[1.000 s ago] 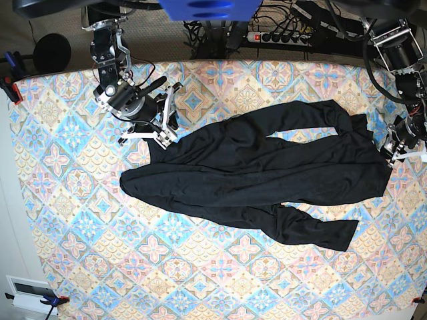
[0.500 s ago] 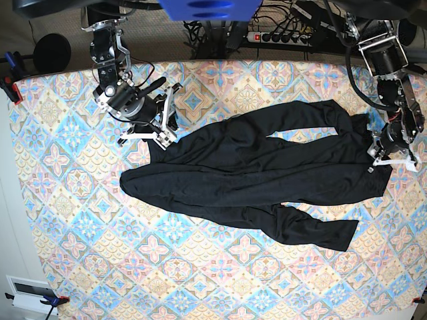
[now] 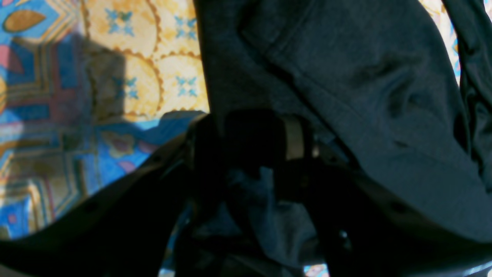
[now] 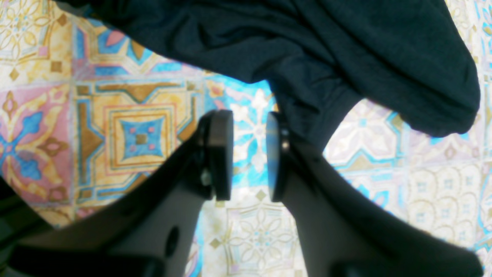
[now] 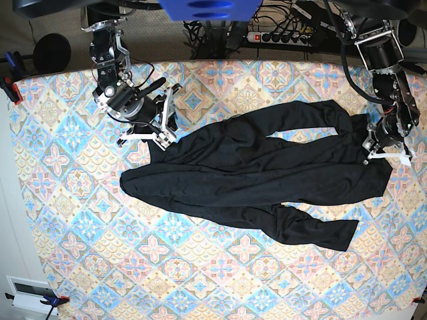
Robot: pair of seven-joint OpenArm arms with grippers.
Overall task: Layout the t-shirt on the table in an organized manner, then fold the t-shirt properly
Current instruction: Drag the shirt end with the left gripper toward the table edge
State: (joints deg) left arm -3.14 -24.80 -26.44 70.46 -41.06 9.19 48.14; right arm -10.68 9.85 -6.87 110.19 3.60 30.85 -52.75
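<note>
The t-shirt (image 5: 253, 173) lies bunched and twisted across the middle of the desk (image 5: 67, 200), one sleeve trailing toward the near edge, nothing yet flat. My left gripper (image 5: 385, 150) is down at one end of it with cloth running between the jaws in the wrist view; whether I've actually pinched it I can't tell. My right gripper (image 4: 250, 154) hangs part-open and empty, the fabric edge touching neither finger. My worry: if I pull with one side unheld, the shirt drags and bunches further, or I catch two layers and twist it.
</note>
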